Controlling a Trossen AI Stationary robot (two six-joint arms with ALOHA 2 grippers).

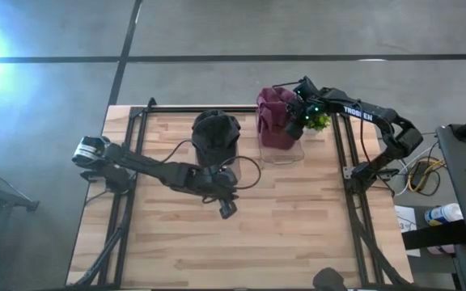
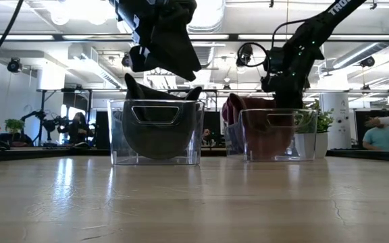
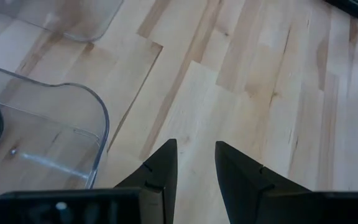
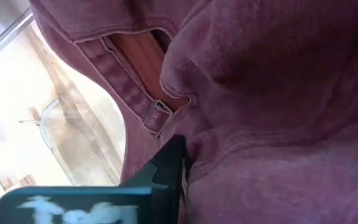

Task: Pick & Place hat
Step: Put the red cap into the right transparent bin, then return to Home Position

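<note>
Maroon hat (image 1: pixel 277 118) is sitting in the right-hand clear bin (image 1: pixel 282 150) at the far side of the table (image 1: pixel 298 218), bunched up and rising above the bin rim. In the high view its long axis is running near-to-far across the table; in the right wrist view its strap and buckle (image 4: pixel 156 116) are lying just ahead of the one visible finger (image 4: pixel 169 163).

Right gripper (image 1: pixel 296 121) is hovering at the hat's right flank, just over the bin's rim. One dark finger is pressing against the maroon cloth; the other is hidden by fabric, so I cannot tell whether the fingers are parted or pinching.

Black hat (image 1: pixel 215 134) is resting in the left clear bin (image 2: pixel 155 132), crown bulging above the rim, well apart from the maroon one.

Left gripper (image 3: pixel 194 171) is hanging over bare wood on the near side of the black hat's bin, fingers standing slightly parted with nothing between them. That bin's curved corner (image 3: pixel 95 124) is lying just beside the fingers.

Near half of the table is showing open wood. A small green plant (image 1: pixel 319 121) is crowding the far right edge beside the right gripper.
</note>
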